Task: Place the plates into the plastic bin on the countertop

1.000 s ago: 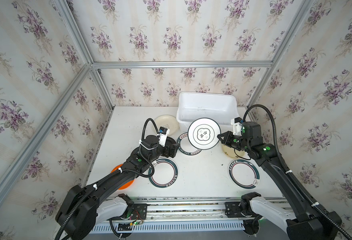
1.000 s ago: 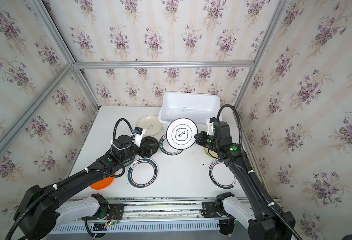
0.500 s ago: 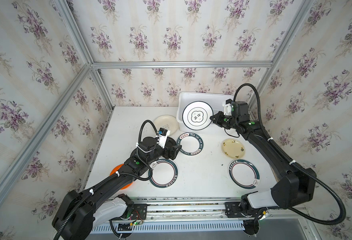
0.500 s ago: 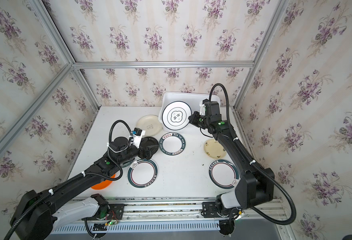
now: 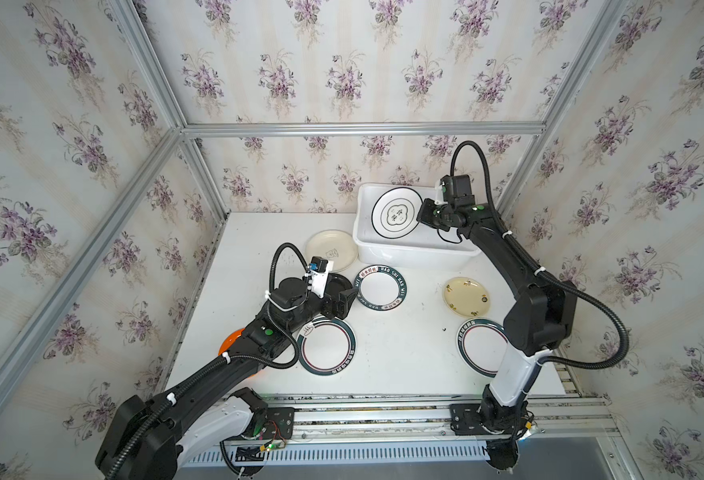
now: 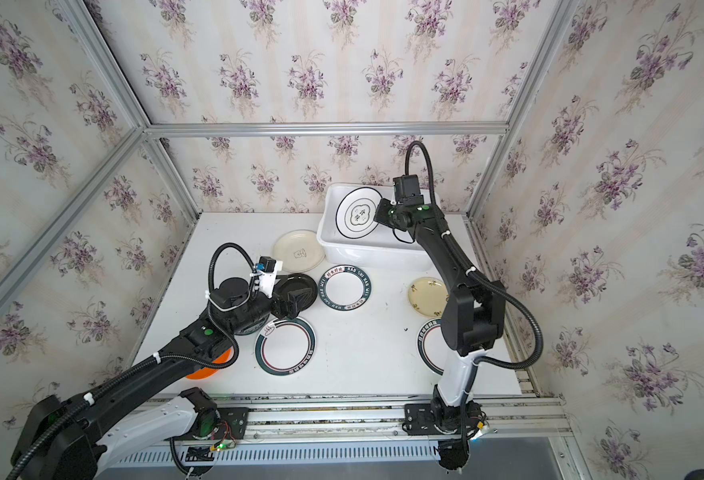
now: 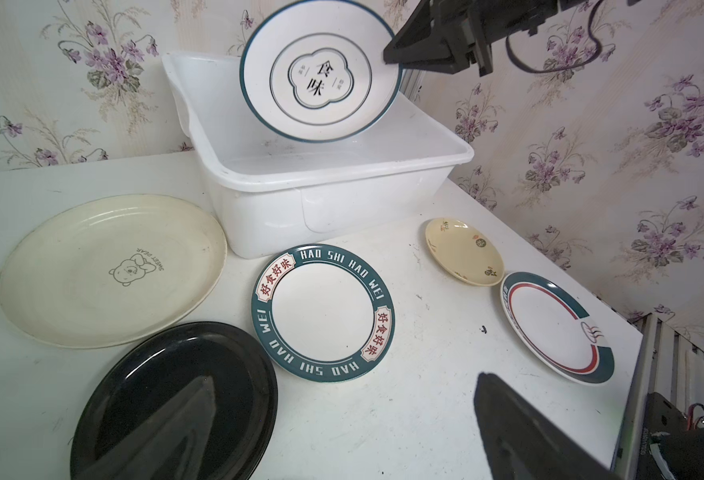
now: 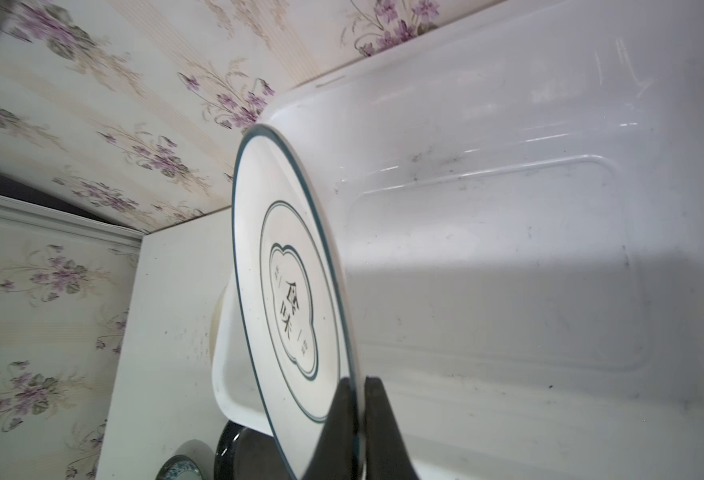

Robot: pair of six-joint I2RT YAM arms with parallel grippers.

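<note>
The right gripper (image 5: 421,215), jaws pinched tight on the rim of a white ring-marked plate (image 5: 396,218), holds it tilted on edge over the plastic bin (image 5: 416,253), which sits at 1 o'clock on the countertop (image 5: 404,361) in both top views. The left gripper (image 5: 342,301), jaws spread wide and holding nothing, hovers above the glossy black plate (image 6: 300,284) at 9 o'clock. A cream plate (image 5: 331,251) lies at 11 o'clock, a lettered plate (image 5: 381,289) near centre, a pale yellow plate (image 5: 466,297) at 3 o'clock, and a ringed plate (image 5: 327,347) at 7 o'clock.
</note>
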